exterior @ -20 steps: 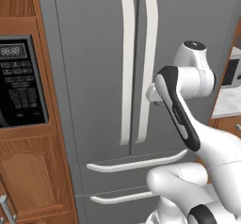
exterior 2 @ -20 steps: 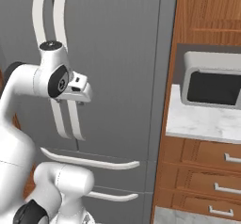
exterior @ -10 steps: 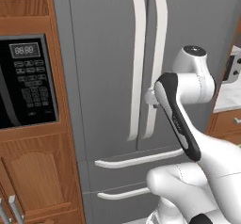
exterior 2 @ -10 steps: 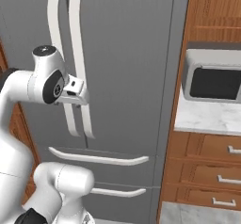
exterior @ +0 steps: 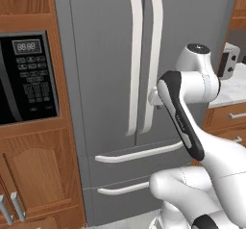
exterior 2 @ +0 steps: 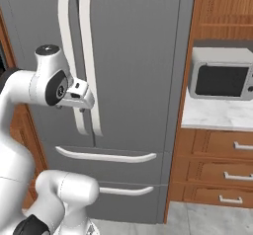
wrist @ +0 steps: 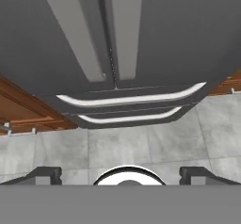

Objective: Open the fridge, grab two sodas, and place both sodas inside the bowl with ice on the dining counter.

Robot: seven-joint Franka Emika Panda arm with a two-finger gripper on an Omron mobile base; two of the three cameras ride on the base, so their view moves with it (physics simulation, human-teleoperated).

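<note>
Left base view: fridge (exterior: 101, 79) shut, both doors closed, two long white handles (exterior: 144, 59) side by side at centre seam, two drawer pulls below. Black microwave (exterior: 26, 76) set in wood cabinetry to the left. Arm bent in front of right door, wrist near lower end of right handle, apparently not touching.

Right base view: hand (exterior 2: 79, 95) level with lower part of the handles (exterior 2: 81, 56), just beside them, gap between hand and handle hard to judge. Silver microwave (exterior 2: 220, 78) on marble counter (exterior 2: 217, 115) to the right, wood drawers beneath.

Hand view: looking down fridge front toward drawer pulls (wrist: 132, 98) and tiled floor (wrist: 122, 148). Fingers (wrist: 44, 175) spread wide, nothing between them; no handle inside the gap.

Step, by judgement: lining up on a door handle; task barely begun, no door open.

Risks:
- Handles sit v. close together; wide fingers could straddle both or catch the wrong one → wrong door, or jam.
- Closing off-centre on curved handle → slip on pull.
- Elbow and base stand close to door front; door swing could hit arm if base stays put.
</note>
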